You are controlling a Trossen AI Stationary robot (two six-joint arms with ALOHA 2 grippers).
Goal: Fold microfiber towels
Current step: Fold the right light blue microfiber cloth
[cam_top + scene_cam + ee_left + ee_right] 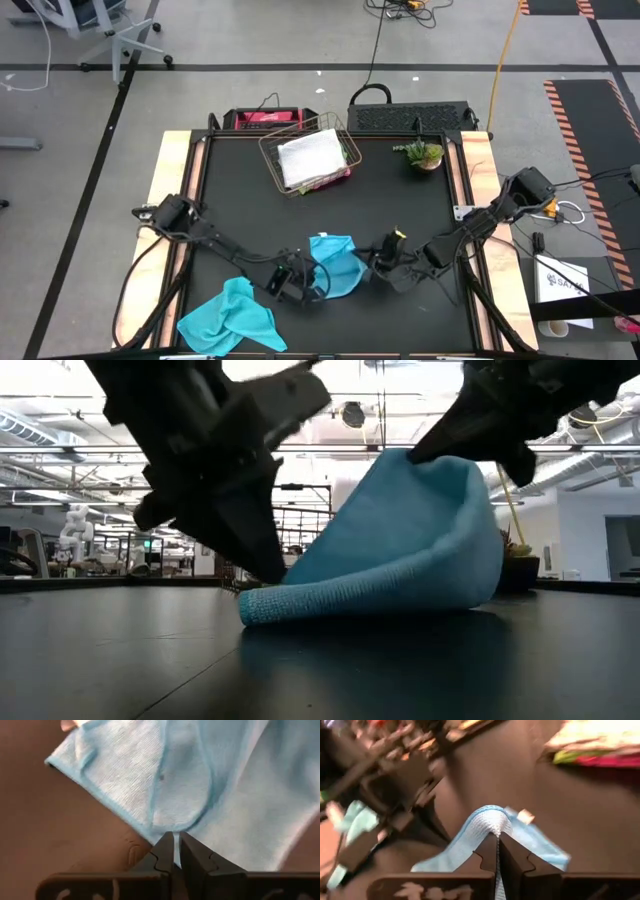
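Jaws, left gripper (pixel 176 851): pinched nearly shut on the hem of the blue towel (pixel 335 264), a thin strip of cloth showing between the tips.
Jaws, right gripper (pixel 498 851): fully closed on a bunched fold of the same towel, lifting that edge off the table (pixel 420 200).
Blue towel: in front of the wire basket (pixel 308 158), toward the near table edge; one side raised in an arch, the other side resting on the table.
Second blue towel (pixel 230 318): crumpled, front-left of the basket, apart from both grippers.
Basket contents: a white towel (pixel 310 157) on top, green and pink cloth showing under it.
Risk, slip: each grip looks to hold only a thin edge; a hard pull could tug the hem free and let the arch collapse.
Risk, skewed fold: the right side holds a bunch, not a clean corner, so the edges may not line up.
Risk, collision: the two grippers sit close together over the towel and could knock each other.
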